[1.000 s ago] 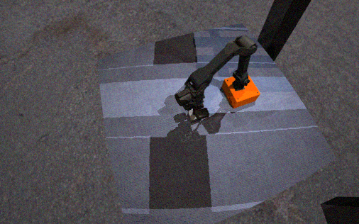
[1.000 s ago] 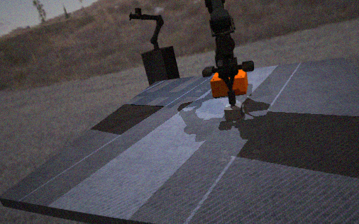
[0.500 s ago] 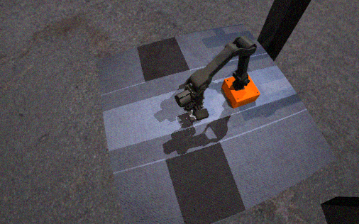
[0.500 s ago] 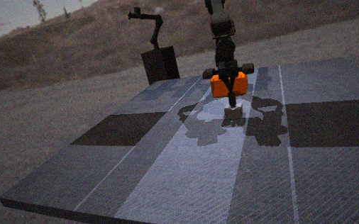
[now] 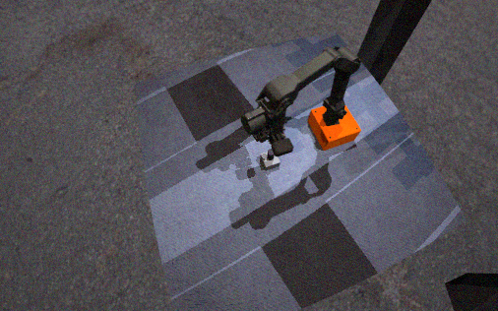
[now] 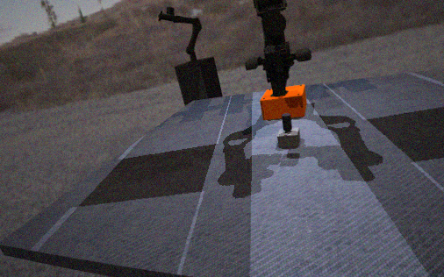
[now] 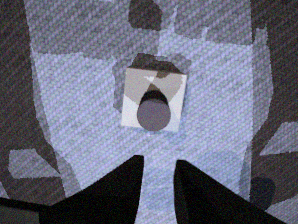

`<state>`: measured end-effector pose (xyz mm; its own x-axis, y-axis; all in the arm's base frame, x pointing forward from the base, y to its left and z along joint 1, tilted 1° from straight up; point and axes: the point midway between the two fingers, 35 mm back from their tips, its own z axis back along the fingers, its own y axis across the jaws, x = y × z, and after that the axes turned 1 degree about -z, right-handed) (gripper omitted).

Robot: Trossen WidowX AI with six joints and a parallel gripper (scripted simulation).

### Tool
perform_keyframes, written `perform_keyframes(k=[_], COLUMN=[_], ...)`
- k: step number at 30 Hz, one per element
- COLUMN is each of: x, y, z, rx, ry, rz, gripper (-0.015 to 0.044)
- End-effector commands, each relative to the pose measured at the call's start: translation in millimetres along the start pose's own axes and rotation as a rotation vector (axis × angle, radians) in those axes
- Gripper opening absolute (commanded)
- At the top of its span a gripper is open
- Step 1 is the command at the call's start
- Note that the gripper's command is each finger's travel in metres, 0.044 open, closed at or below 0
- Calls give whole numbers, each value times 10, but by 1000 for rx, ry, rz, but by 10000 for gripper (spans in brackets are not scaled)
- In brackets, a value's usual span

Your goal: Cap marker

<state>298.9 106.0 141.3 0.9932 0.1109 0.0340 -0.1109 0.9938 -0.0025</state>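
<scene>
Checkered bench point(image 6: 310, 228), dim outdoor ground behind.
Your tool point(image 7: 157, 169) hangs above the capped marker point(image 6: 287, 122), fingers slightly parted, gripping nothing; marker stands upright in the holder block point(image 6: 289, 139), near the orange base point(image 6: 282, 102).

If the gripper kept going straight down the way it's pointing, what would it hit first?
Probably bare table, just short of the holder block. The gripper points down with the capped marker slightly ahead of its open jaws, though depth is hard to judge.
</scene>
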Motion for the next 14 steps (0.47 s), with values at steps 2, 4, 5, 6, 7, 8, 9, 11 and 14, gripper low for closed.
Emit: perform_keyframes(k=[2,4,5,6,7,8,9,11,14], x=[1,1,1,1,1,1,1,1,1], y=[2,2,2,2,2,2,2,2,2], z=[18,18,18,18,18,18,18,18,18], rx=[0,0,0,0,0,0,0,0,0], ry=[1,1,1,1,1,1,1,1,1], rz=[-2,-2,-2,-2,-2,-2,-2,-2,-2], gripper=[184,236,262,289,315,341,368,420,440])
